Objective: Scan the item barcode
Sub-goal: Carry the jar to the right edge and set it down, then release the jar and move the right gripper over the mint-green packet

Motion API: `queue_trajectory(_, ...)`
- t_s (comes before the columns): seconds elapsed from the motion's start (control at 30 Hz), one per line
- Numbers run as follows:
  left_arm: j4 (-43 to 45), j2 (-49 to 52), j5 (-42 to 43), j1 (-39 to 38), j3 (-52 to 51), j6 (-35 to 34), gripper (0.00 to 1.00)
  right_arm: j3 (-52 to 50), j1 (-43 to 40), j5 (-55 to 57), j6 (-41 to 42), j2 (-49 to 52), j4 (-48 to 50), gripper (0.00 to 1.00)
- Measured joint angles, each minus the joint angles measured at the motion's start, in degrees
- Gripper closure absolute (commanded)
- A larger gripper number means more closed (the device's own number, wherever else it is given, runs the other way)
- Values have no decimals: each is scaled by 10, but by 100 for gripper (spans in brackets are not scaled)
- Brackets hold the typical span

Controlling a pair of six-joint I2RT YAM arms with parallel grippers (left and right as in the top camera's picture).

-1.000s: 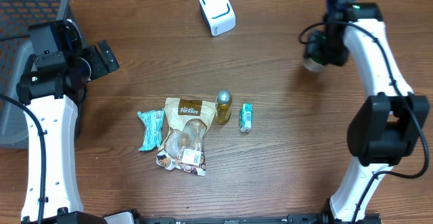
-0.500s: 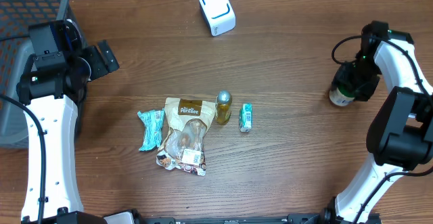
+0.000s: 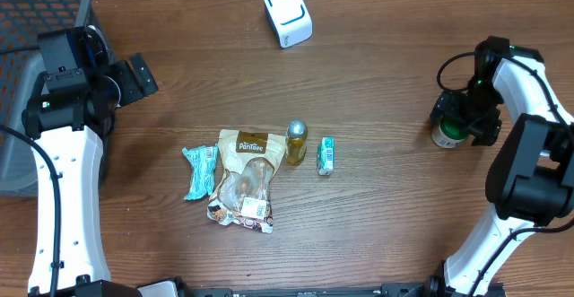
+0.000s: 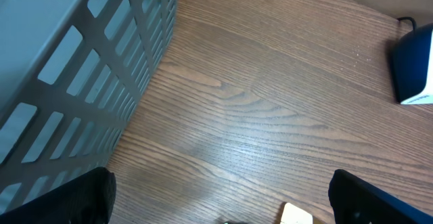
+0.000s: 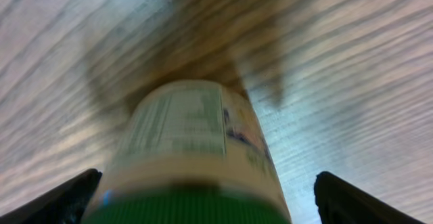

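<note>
1. the right gripper [image 3: 465, 122] hangs over a green-capped bottle [image 3: 446, 136] at the right side of the table [image 3: 377, 225]. its jaws stand wide on either side of the cap and grip nothing.
2. the bottle looks to be standing on the wood on its own base. the right wrist view is blurred, so a slight lean cannot be ruled out.
3. the left gripper [image 3: 136, 74] is spread wide and empty. it sits near the grey basket [image 3: 36, 1] and well apart from everything else.
4. the barcode scanner [image 3: 288, 14] sits at the far edge of the table, well apart from the bottle.
5. risk: the fingers flank the cap closely. a sideways drift while the arm lifts away could clip the cap and tip the bottle, which would then likely roll on the smooth wood.
6. risk: only a nutrition panel shows on the label, and no barcode is visible. if the bottle must be presented to the scanner, a grasp at a guessed angle could put a finger over the code or turn it away from the scanner window.
7. risk: the snack bag [image 3: 247, 176], the small golden bottle [image 3: 297, 142] and the teal packet [image 3: 326, 154] lie clustered mid-table. a wide claw reaching for one could nudge its neighbours.
</note>
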Motion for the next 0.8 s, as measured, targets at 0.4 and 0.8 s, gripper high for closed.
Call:
queue_trajectory(0.4,0,0,0,0,0,0,1,113,27,-47,0,-51,-106,0)
queue_trajectory(0.8,0,0,0,0,0,0,0,114,106,-157,0,-57,-102,0)
